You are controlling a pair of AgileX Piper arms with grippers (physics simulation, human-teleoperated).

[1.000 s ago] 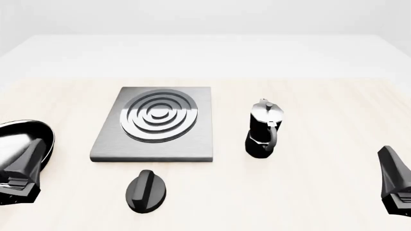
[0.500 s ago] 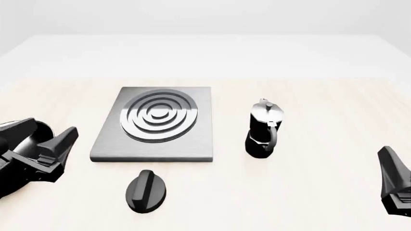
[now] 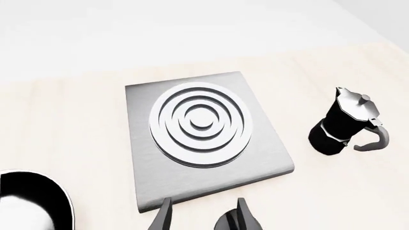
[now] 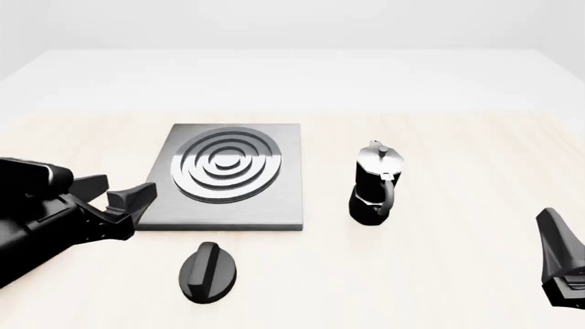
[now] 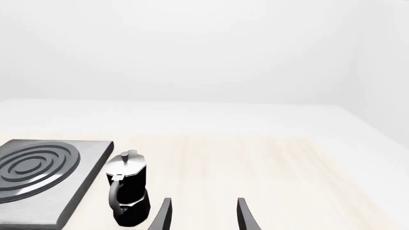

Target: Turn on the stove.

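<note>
The stove (image 4: 224, 179) is a flat grey metal slab with raised silver rings, lying mid-table; it also shows in the left wrist view (image 3: 201, 129) and the right wrist view (image 5: 38, 177). Its round black ridged knob (image 4: 207, 272) lies apart on the table, in front of the slab. My left gripper (image 4: 117, 193) is open and empty, level with the slab's front left corner, left of and behind the knob. In the left wrist view the left gripper (image 3: 203, 220) points at the slab's near edge, with a sliver of the knob (image 3: 225, 223) beside one finger. My right gripper (image 4: 559, 250) is open and empty at the far right.
A black-and-silver moka pot (image 4: 375, 185) stands right of the stove, also in the right wrist view (image 5: 126, 191). A glossy black frying pan (image 3: 32, 203) lies left of the stove; my left arm hides it in the front view.
My left arm has swung right and forward from over the frying pan to the stove's front left corner, fingers now pointing right. The right arm, knob and pot have not moved.
</note>
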